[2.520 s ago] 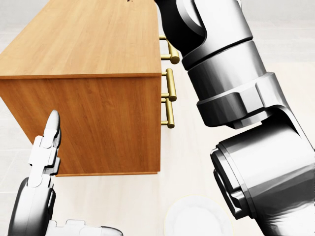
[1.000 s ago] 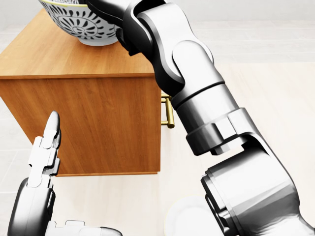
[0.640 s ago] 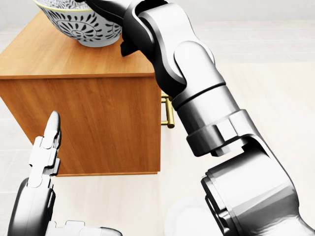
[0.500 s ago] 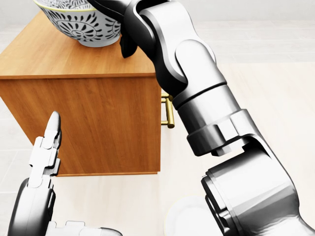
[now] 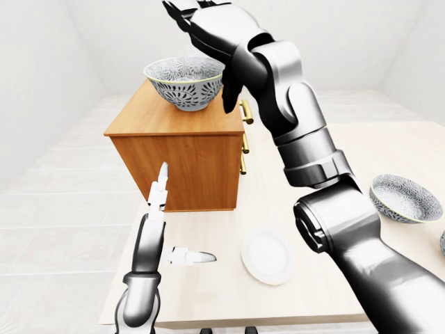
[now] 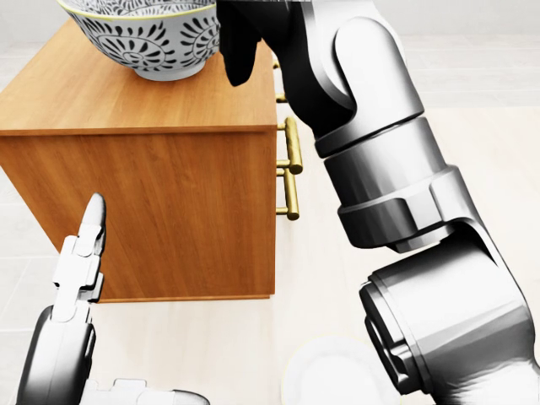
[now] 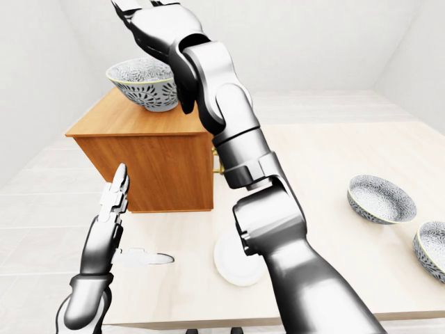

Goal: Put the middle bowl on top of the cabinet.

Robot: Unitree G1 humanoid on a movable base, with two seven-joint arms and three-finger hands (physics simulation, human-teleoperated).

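Note:
The patterned grey-and-white middle bowl point(image 5: 184, 82) stands upright on the top of the wooden cabinet point(image 5: 177, 149), near its far right part. My right hand point(image 5: 203, 49) hovers just above and to the right of the bowl, fingers spread and open, its thumb hanging beside the rim without touching. In the head view the bowl point(image 6: 148, 38) is cut off by the top edge, with the dark thumb beside it. My left hand point(image 5: 182, 226) is open low at the left, fingers point(image 6: 80, 253) pointing up before the cabinet's side.
Brass drawer handles point(image 6: 291, 169) stick out on the cabinet's right face. A white plate point(image 5: 266, 254) lies on the pale table near my body. Two more patterned bowls point(image 7: 381, 197) point(image 7: 432, 249) sit at the table's right.
My right hand brought the bowl down onto the cabinet top, let go of it and drew off to the right, uncovering the handles. The left hand has not moved.

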